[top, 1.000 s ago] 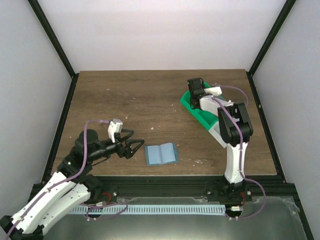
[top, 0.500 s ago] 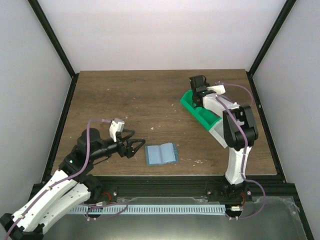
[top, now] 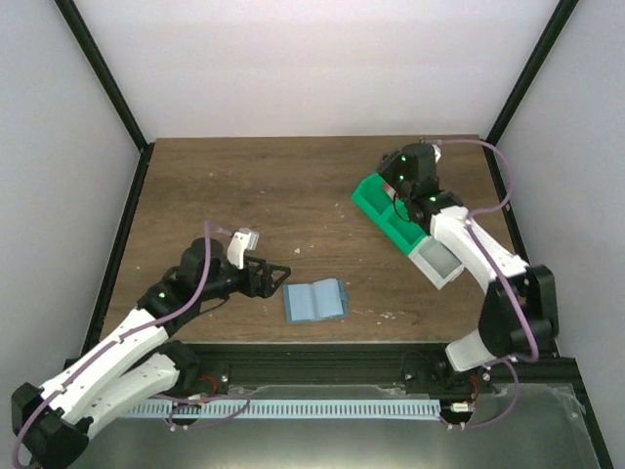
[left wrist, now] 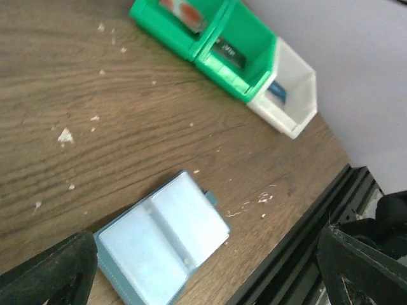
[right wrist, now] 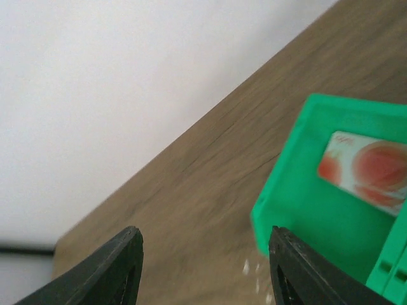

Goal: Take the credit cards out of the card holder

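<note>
The light-blue card holder (top: pixel 314 300) lies open and flat near the table's front edge; it also shows in the left wrist view (left wrist: pixel 162 238), with no card visible in it. My left gripper (top: pixel 278 276) is open and empty, just left of the holder and apart from it (left wrist: pixel 206 260). My right gripper (top: pixel 395 186) is open and empty over the far end of the green bin (right wrist: pixel 205 241). A pinkish-red credit card (right wrist: pixel 365 168) lies in that bin's far compartment, also seen in the left wrist view (left wrist: pixel 184 9).
A row of bins stands at the right: two green compartments (top: pixel 376 200) and a white one (top: pixel 439 262). The second green compartment holds a dark card (left wrist: pixel 229 51), the white one a blue card (left wrist: pixel 276 92). Small white crumbs dot the wood.
My left arm has come down a little, its open gripper staying beside the holder. My right arm has swung out to the right, its gripper staying over the green bin.
</note>
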Robot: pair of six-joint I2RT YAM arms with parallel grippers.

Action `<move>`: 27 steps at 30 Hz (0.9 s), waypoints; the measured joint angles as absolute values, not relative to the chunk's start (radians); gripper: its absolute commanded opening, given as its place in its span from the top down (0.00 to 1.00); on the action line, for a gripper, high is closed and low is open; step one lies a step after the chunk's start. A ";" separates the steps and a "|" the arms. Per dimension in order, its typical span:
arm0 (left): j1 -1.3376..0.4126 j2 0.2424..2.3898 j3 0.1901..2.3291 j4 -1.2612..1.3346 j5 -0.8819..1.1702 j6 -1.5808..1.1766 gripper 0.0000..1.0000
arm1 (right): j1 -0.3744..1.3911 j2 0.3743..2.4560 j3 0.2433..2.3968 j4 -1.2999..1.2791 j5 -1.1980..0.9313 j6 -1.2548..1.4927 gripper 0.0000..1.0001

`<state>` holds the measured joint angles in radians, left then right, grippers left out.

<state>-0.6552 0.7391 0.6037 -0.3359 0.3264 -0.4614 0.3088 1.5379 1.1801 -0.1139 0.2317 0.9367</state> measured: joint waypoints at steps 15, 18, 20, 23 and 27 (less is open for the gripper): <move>-0.655 0.922 0.326 -0.084 0.380 -0.711 0.44 | 0.588 1.076 0.649 -0.216 -0.287 0.710 0.45; -0.655 0.970 0.245 -0.002 0.389 -0.763 0.44 | 0.658 1.047 0.538 -0.214 -0.322 0.736 0.46; -0.656 1.004 0.211 0.057 0.391 -0.789 0.45 | 0.688 1.051 0.493 -0.213 -0.336 0.745 0.48; -0.658 1.076 0.186 0.156 0.398 -0.817 0.54 | 0.715 1.079 0.458 -0.202 -0.353 0.753 0.53; -0.669 1.194 0.174 0.295 0.436 -0.854 0.68 | 0.739 1.135 0.442 -0.173 -0.367 0.755 0.56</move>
<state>-0.6689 1.1938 0.1738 0.2951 0.4362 -0.8536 0.7395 1.1351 0.4419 -0.1726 -0.3672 0.7551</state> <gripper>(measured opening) 0.406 0.460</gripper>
